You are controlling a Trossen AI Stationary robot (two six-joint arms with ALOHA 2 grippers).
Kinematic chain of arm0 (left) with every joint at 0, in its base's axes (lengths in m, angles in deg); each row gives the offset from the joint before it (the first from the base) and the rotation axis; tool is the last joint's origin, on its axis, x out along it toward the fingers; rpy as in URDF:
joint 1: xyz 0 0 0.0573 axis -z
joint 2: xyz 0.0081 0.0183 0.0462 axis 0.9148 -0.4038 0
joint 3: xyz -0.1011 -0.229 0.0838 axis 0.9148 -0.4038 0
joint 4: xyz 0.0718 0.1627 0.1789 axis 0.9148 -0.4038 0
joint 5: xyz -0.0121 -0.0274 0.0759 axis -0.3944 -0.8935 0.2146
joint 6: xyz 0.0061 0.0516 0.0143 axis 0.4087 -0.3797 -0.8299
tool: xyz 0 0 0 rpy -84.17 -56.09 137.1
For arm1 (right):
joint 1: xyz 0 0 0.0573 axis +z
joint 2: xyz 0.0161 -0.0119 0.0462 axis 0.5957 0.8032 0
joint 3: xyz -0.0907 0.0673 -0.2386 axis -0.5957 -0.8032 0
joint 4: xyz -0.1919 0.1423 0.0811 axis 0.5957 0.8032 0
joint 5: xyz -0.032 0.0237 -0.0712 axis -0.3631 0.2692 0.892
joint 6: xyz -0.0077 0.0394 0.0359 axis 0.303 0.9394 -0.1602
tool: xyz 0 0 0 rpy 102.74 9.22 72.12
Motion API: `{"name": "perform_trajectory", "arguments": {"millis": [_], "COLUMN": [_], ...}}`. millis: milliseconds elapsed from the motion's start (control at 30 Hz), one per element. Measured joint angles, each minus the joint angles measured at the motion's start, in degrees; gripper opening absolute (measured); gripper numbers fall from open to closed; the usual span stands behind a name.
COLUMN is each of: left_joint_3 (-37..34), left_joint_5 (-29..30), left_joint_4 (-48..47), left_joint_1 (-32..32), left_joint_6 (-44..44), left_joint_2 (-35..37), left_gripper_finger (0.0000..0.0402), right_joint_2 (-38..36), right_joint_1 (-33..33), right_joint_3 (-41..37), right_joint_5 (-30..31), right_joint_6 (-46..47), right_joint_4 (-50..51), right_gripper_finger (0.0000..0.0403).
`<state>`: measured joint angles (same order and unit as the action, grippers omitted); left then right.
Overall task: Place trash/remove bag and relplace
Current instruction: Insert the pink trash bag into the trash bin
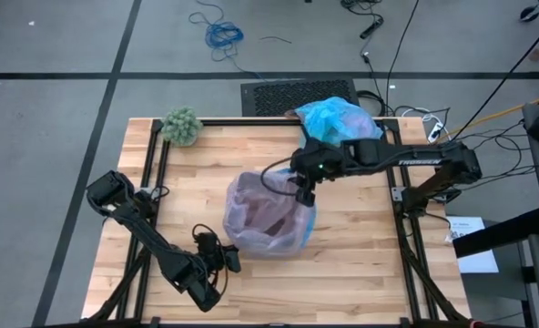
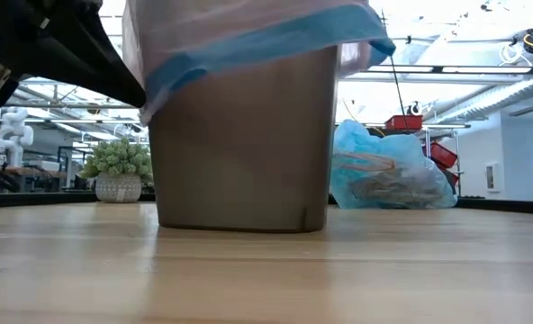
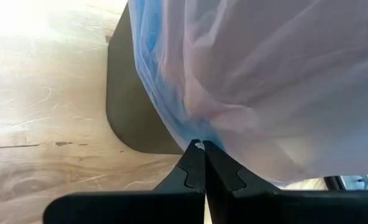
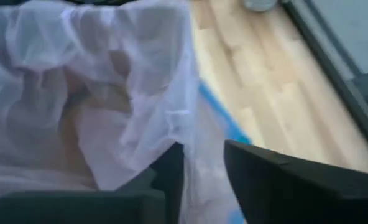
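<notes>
A crinkled, translucent light-blue bag (image 1: 340, 117), filled and knotted, is seen at the table's far right edge. "TROSSEN" is printed on the right arm. The right gripper (image 4: 199, 163) is parted over the pink liner (image 1: 268, 217); the left gripper (image 3: 202, 163) is closed at the liner's edge.

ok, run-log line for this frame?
right gripper: open at pink bag rim | left gripper: shut beside bin | blue bag: far edge

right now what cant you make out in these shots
- High view: contents of the brown bin, veiled by the translucent pink bag.
- Low view: bin's rim, draped by the pink bag's blue edge.
- Low view: trash inside the light-blue bag, blurred through crinkled plastic.
- Right wrist view: whether the right gripper touches the pink bag.
</notes>
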<state>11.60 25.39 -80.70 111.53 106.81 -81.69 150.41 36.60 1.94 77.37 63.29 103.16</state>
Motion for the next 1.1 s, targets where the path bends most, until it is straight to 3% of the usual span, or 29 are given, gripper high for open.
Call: {"name": "perform_trajectory", "arguments": {"millis": [267, 467, 567, 767, 967, 1100], "left_joint_3": [0.00, 0.00, 0.00, 0.00, 0.02, 0.02], "left_joint_5": [0.00, 0.02, 0.05, 0.76, 0.85, 0.39], "left_joint_4": [0.07, 0.15, 0.14, 0.07, -0.13, -0.71], "left_joint_1": [0.00, 0.00, 0.00, 0.46, 1.52, 1.57], "left_joint_6": [-0.33, -1.03, -1.05, -1.44, -4.21, -5.53], "left_joint_2": [0.00, 0.00, 0.00, 1.54, 4.15, 5.34], "left_gripper_finger": [0.0000, 0.0000, 0.0000, 0.0000, 0.0000, 0.0000], "right_joint_2": [-0.15, -0.28, -0.61, -8.98, -20.48, -23.18], "right_joint_1": [-0.77, -1.58, 0.04, 2.04, 2.13, 3.13], "right_joint_3": [16.42, 20.24, 14.89, -3.48, -21.89, -31.46], "right_joint_5": [1.16, 1.37, 4.48, -0.05, 1.20, 2.01], "right_joint_6": [2.19, 15.66, 20.42, 28.87, 37.39, 39.92], "right_joint_4": [13.44, 27.35, 27.88, 12.77, -3.39, -15.94], "right_gripper_finger": [0.0204, 0.0218, 0.0191, 0.0143, 0.0140, 0.0151]}}
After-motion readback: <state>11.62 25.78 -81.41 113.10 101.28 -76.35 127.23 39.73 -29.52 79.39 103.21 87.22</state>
